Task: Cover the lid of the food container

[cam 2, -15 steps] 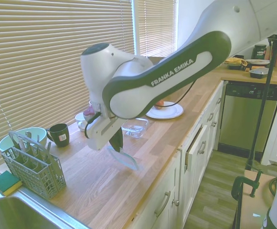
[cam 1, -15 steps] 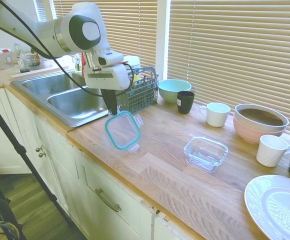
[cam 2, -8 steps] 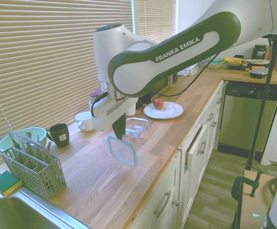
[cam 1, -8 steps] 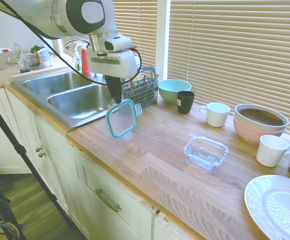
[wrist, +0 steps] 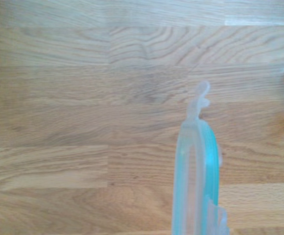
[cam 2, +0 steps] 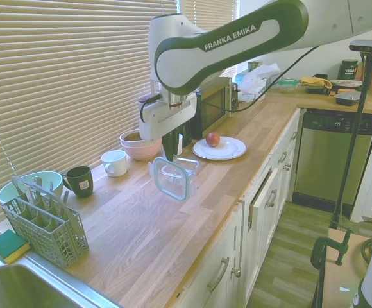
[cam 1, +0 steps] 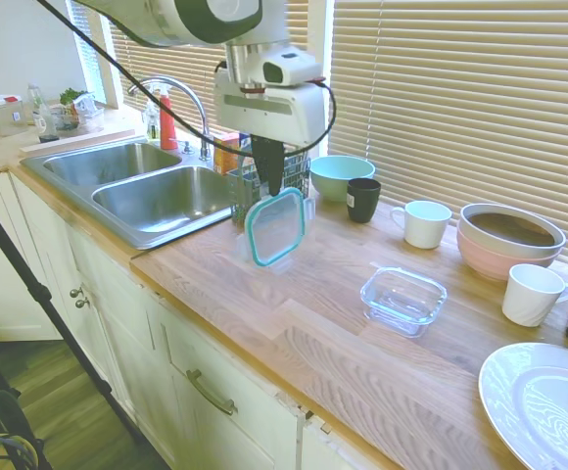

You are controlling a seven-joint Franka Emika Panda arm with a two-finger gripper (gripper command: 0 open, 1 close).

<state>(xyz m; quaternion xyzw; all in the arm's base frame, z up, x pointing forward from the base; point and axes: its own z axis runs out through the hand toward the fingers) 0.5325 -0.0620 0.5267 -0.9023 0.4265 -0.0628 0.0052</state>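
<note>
Lid held on edge above the counter, container off to one side.

The gripper [cam 1: 270,186] pinches the lid [cam 1: 275,227] by its top rim, so it hangs nearly vertical. The empty food container [cam 1: 402,300] sits on the counter [cam 1: 294,323], well apart, toward the white plate [cam 1: 539,401].

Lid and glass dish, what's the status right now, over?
Gripper shut on lid, hanging on edge above the counter. Food container open, short of it. Path between looks clear.
</note>
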